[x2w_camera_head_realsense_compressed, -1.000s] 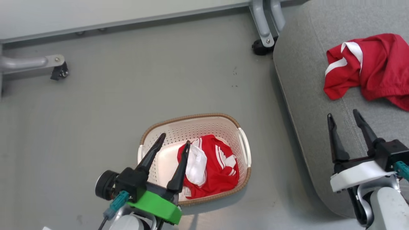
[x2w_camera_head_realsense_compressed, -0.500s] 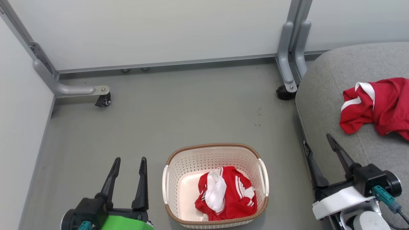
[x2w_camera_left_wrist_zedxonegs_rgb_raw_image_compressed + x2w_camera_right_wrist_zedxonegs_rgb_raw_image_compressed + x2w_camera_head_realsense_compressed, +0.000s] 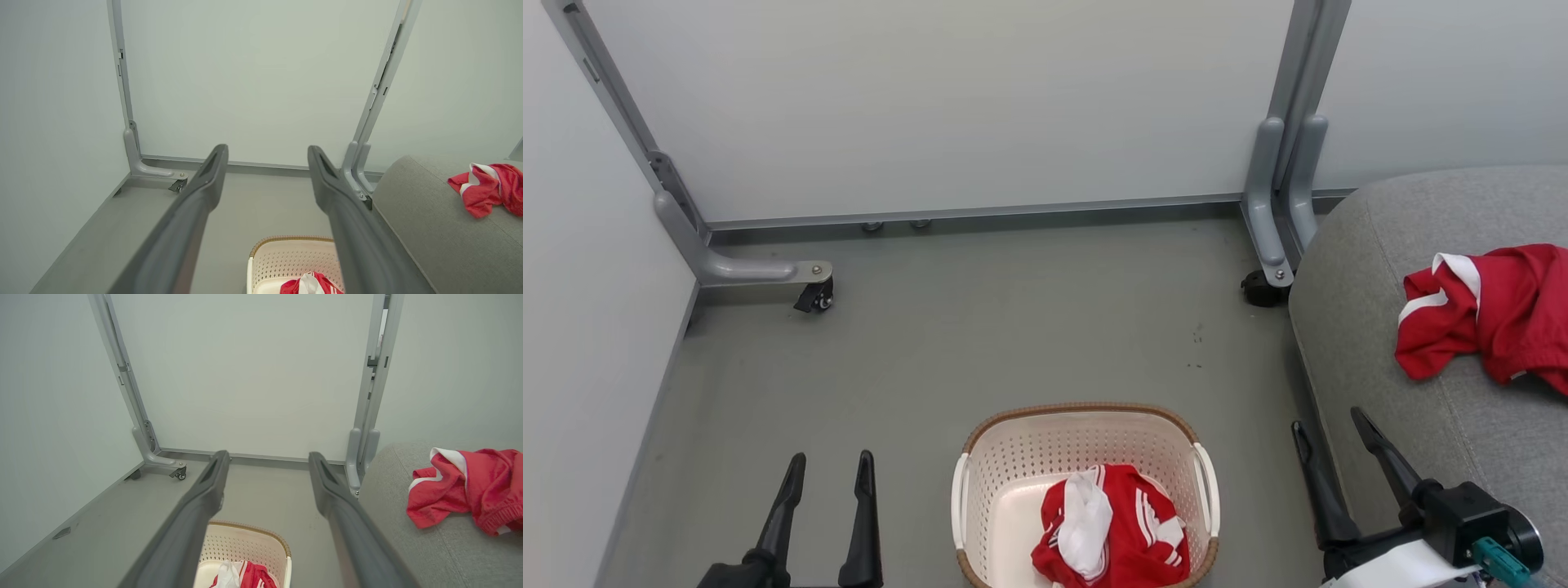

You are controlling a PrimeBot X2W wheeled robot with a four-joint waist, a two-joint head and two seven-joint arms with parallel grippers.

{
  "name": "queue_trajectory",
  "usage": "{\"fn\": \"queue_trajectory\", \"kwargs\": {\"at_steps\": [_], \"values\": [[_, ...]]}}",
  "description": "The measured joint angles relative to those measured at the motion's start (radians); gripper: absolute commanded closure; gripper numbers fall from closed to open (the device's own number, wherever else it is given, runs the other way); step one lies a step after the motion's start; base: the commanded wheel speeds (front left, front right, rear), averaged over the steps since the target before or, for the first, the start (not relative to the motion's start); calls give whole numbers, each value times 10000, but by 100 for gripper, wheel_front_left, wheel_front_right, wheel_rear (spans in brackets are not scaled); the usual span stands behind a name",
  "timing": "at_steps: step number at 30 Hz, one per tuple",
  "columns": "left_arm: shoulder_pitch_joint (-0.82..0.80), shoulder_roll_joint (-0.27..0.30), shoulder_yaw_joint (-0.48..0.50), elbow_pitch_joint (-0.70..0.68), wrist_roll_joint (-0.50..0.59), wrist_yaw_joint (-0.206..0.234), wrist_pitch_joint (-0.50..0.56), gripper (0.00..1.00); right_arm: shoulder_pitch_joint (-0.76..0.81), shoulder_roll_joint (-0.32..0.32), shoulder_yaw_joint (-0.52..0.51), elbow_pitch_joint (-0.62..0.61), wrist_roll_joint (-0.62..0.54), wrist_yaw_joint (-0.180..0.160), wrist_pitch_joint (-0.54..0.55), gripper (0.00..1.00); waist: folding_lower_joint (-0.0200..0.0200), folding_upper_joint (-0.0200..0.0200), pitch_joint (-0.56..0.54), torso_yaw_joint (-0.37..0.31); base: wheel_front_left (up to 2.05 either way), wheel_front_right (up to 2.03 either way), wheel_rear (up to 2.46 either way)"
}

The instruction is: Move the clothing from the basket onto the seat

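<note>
A crumpled red soft-fabric sportswear garment (image 3: 1111, 527) with white stripes and a white panel lies in the near right part of the brown-rimmed, cream-white perforated plastic basket (image 3: 1086, 411), which stands on the grey floor (image 3: 1013, 327). A second red garment (image 3: 1494, 318) with white trim rests on the large grey fabric-upholstered seat (image 3: 1372, 367), to the basket's right. The job looks half done: one piece delivered, one left, and neither arm is reaching for it yet. The left gripper (image 3: 831, 459) hangs over the floor just left of the basket, its fingers spread wide and empty. The right gripper (image 3: 1327, 420) stands at the seat's near edge, right of the basket, fingers likewise released. The basket's garment lies between the two, clear of both. Next, I judge, one arm must swing over the basket, go down inside the rim and pinch a raised fold of fabric.
</note>
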Motion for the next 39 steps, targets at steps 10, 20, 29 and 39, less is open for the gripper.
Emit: {"fn": "queue_trajectory", "kwargs": {"at_steps": [10,20,29,39], "values": [[193,-8,-63,117,253,12,0,0,346,213,-293,144,-123,-2,-2,0,0,0,-201,12,0,0,0],[259,-6,-73,232,234,21,0,0,490,301,-240,249,-234,0,-2,0,1,0,-375,-56,0,0,0],[260,-8,-84,284,221,44,0,0,492,290,-169,263,-251,-2,-2,0,1,0,-402,-183,0,0,0],[291,-8,-163,343,217,94,0,0,495,247,-211,288,-247,-2,-2,0,1,0,-429,-258,0,0,0]]}}
